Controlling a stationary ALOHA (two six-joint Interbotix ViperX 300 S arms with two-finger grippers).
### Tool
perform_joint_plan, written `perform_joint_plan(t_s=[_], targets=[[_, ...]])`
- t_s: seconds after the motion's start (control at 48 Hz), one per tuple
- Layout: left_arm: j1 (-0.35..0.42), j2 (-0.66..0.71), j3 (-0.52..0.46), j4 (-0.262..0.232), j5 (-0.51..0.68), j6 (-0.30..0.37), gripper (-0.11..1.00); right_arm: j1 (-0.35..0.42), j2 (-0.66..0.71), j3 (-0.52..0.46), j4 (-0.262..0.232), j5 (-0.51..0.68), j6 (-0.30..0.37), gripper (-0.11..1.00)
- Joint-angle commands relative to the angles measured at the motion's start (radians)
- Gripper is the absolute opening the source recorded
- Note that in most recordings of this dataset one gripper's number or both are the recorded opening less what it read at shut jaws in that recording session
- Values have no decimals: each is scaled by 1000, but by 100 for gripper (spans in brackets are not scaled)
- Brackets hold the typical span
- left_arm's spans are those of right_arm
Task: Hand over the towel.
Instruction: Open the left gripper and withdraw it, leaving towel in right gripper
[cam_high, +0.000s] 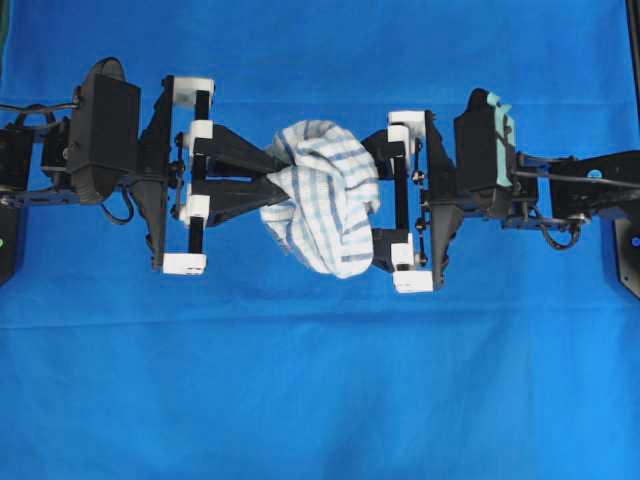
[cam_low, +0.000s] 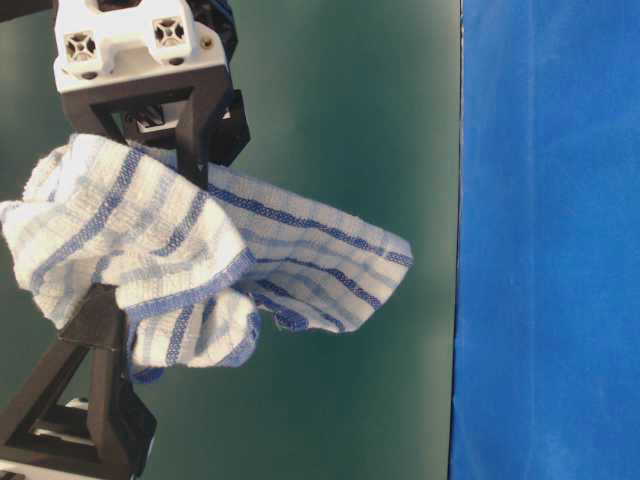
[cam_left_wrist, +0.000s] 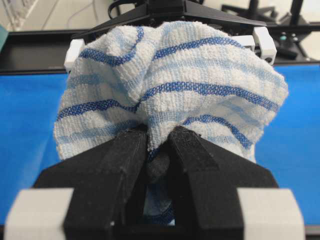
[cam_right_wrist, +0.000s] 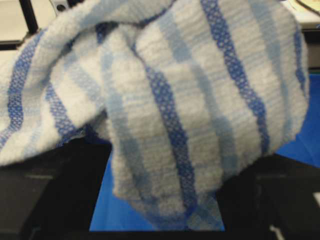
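Covered edge to edge by a plain blue sheet (cam_high: 320, 400), faintly creased, seen from overhead. Carries black arm bases at nine o'clock (cam_high: 10, 200) and three o'clock (cam_high: 628, 250), standing at the sheet's side edges. Shows again as a blue band (cam_low: 550, 240) at three o'clock in the table-level view, beside a dark green backdrop (cam_low: 340, 120).

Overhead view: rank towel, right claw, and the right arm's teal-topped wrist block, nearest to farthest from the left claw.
1. towel: pinched in the left claw, centre of the view.
2. right claw: just right of the towel, standing open around its far side.
3. teal-topped wrist block: farther right, behind the right claw on that arm.
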Motion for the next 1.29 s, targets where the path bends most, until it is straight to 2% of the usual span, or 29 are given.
perform_joint_plan(t_s=[0.0, 0.083, 0.25, 0.292, 0.521, 0.563, 0.626, 0.792, 0.876, 1.272], targets=[[-5, -9, -15, 3, -9, 2, 8, 3, -11, -23, 2, 3, -2, 70], [-5, -8, -17, 2, -11, 3, 8, 3, -11, -23, 0, 12, -6, 58], [-5, -8, -18, 3, -8, 3, 8, 3, -11, -25, -5, 25, -9, 10], [-5, -8, -18, 3, -8, 3, 8, 3, -12, -26, -6, 26, -9, 2], [0, -8, -18, -2, -3, -2, 8, 3, -20, -25, -6, 28, -9, 2], [0, -8, -18, -2, -3, -6, 12, 3, -21, -25, -6, 28, -9, 2], [0, -9, -15, -3, -5, -8, 27, 3, -28, -21, -6, 29, -9, 2], [0, -31, 0, -3, -5, -8, 76, 3, -54, -9, -6, 38, -9, 2], [0, -55, 23, -2, -5, -8, 91, 3, -72, 3, -6, 40, -9, 2], [-2, -265, 156, -3, 26, -12, 92, 3, -190, 95, -6, 43, -8, 2]])
